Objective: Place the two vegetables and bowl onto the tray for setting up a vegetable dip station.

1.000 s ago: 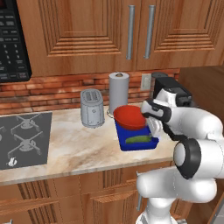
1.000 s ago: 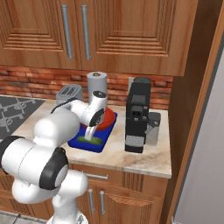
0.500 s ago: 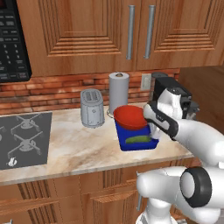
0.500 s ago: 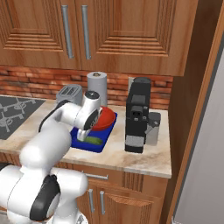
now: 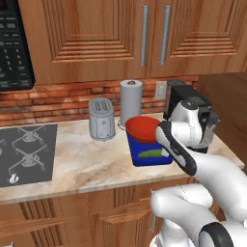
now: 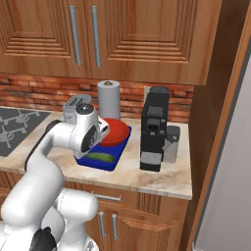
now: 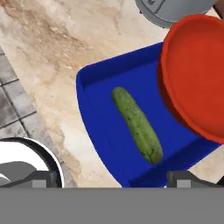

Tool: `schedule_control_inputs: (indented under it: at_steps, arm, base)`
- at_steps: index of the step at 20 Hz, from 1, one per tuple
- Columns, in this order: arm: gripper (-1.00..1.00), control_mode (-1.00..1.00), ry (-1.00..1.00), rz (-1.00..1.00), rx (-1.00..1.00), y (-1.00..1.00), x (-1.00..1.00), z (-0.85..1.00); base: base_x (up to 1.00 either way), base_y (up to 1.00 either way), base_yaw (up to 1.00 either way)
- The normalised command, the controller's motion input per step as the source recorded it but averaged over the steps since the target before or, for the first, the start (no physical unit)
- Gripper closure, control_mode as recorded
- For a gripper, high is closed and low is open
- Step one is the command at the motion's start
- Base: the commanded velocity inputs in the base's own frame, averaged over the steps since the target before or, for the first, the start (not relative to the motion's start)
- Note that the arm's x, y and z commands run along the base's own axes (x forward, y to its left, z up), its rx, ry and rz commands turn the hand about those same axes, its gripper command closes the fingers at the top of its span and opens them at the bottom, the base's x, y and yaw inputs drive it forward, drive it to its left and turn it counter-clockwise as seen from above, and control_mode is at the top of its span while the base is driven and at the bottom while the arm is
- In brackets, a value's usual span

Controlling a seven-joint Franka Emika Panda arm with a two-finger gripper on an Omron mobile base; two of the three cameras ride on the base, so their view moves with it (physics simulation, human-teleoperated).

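1. the blue tray (image 5: 144, 160) sits on the marble counter (image 5: 82, 161), in front of the paper towel roll (image 5: 130, 101) and to the right of the toaster (image 5: 101, 118).
2. the green cucumber (image 7: 136, 124) lies flat on the tray floor, apart from the tray walls, with nothing gripping it.
3. the red bowl (image 7: 197, 74) rests tilted on the back part of the tray, its rim hanging over the tray's edge; in the right base view it covers the tray's far end (image 6: 113, 131).
4. the carrot cannot be made out in any of the pictures; the bowl or the arm may hide it.
5. the gripper (image 7: 113, 179) hangs above the tray's near edge, its two fingers (image 7: 41, 178) spread wide apart and holding nothing; the cucumber lies in the gap ahead of them.
6. the black coffee machine (image 6: 156, 128) stands just to the right of the tray, and the grey stovetop (image 5: 26, 152) lies well to the left.
7. in both base views the white arm leaves most of the tray's near side in clear view.
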Motion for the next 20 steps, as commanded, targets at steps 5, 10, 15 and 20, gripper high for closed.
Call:
schedule_control_inputs:
  at_steps: [5,10,15,20]
  arm:
    - [-1.00,-1.00,0.00,-0.35,0.00,0.06,-0.33,0.25]
    - [-1.00,-1.00,0.00,-0.32,0.00,0.04,-0.27,0.27]
    - [-1.00,-1.00,0.00,-0.27,0.05,0.00,-0.24,0.25]
    - [-1.00,-1.00,0.00,-0.19,0.13,0.00,-0.27,0.19]
  base:
    - [0.00,0.00,0.00]
    - [0.00,0.00,0.00]
    - [0.00,0.00,0.00]
    - [0.00,0.00,0.00]
